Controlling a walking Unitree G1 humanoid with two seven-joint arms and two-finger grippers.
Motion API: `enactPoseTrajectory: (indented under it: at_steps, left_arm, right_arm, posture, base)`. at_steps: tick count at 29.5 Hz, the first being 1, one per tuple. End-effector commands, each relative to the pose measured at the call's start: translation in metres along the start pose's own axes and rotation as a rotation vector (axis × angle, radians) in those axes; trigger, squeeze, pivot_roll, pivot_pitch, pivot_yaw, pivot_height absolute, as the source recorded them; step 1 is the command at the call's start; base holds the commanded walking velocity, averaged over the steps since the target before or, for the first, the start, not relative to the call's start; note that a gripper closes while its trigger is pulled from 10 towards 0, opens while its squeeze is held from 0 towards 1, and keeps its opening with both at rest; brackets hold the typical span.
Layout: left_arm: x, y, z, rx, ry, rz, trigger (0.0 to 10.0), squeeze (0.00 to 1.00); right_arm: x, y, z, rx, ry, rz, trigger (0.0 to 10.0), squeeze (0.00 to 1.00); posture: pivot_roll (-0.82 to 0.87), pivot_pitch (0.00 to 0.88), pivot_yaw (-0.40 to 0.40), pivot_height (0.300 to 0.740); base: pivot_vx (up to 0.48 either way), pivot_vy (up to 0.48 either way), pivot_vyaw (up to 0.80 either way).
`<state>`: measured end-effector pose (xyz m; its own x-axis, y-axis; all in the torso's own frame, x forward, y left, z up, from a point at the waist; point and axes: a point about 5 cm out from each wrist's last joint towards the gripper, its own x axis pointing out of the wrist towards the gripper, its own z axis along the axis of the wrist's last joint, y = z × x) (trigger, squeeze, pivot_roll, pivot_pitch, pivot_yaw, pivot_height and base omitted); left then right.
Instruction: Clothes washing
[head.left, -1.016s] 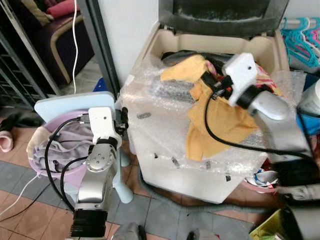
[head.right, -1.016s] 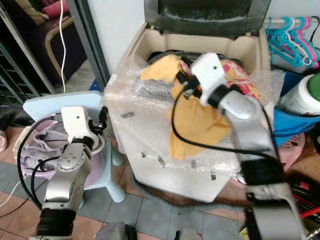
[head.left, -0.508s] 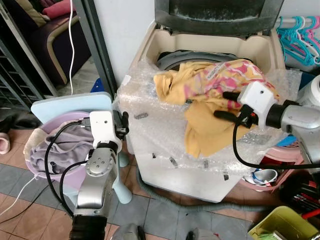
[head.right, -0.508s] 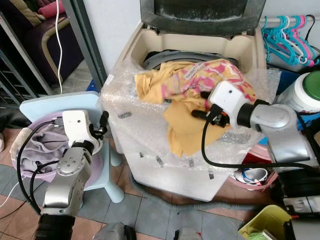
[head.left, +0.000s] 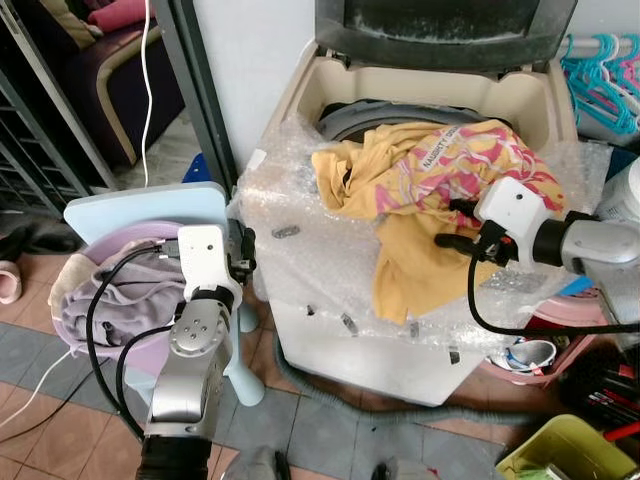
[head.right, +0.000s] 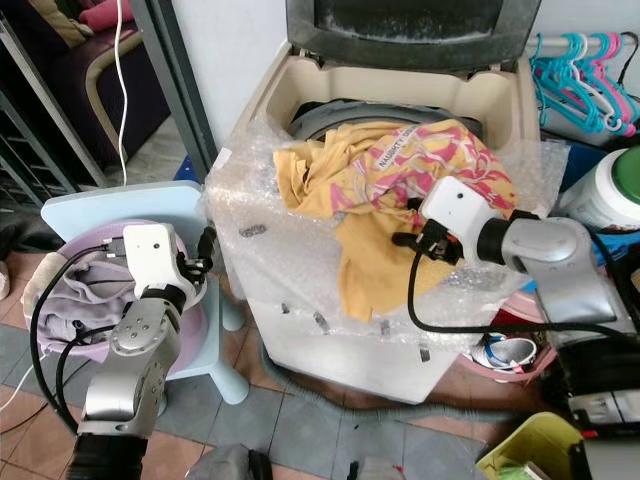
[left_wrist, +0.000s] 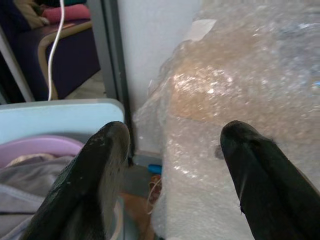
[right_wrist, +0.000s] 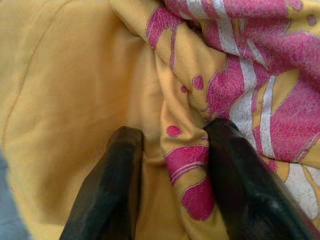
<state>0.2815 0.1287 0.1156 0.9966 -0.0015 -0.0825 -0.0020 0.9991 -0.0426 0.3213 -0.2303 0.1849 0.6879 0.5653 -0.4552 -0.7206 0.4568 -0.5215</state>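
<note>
- A light blue stool (head.left: 140, 210) stands left of the bubble-wrapped machine, with a white cable (head.left: 148, 60) hanging down behind it.
- Further back on the left, a dark armchair (head.left: 100, 70) carries a pink cushion (head.left: 120, 14).
- Top right, turquoise and pink hangers (head.right: 590, 75) bunch together.
- Just below them, a white jar with a green lid (head.right: 608, 195).
- Bottom right corner, a yellow-green bin (head.left: 560, 450) on the tiled floor (head.left: 330, 430).

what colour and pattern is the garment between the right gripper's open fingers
Mustard yellow garment with a pink and white print, between the right gripper's open fingers; clearest in the right wrist view.
</note>
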Motion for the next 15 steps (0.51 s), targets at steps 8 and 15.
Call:
enactPoseTrajectory:
  at_steps: [8, 15]
  left_arm:
    - [0.002, -0.003, 0.001, 0.011, 0.009, -0.028, 10.0, 0.0]
    - [0.006, -0.005, 0.002, 0.032, 0.014, -0.045, 10.0, 0.0]
  right_arm:
    - [0.018, 0.002, -0.027, 0.077, 0.186, -0.05, 0.0, 0.0]
    - [0.028, -0.015, -0.017, -0.08, 0.217, -0.077, 0.0, 0.0]
  posture:
    - [-0.09, 0.038, 0.069, 0.74]
    - [-0.09, 0.024, 0.073, 0.74]
  base:
    - [0.0, 0.0, 0.0]
    - [0.0, 0.0, 0.0]
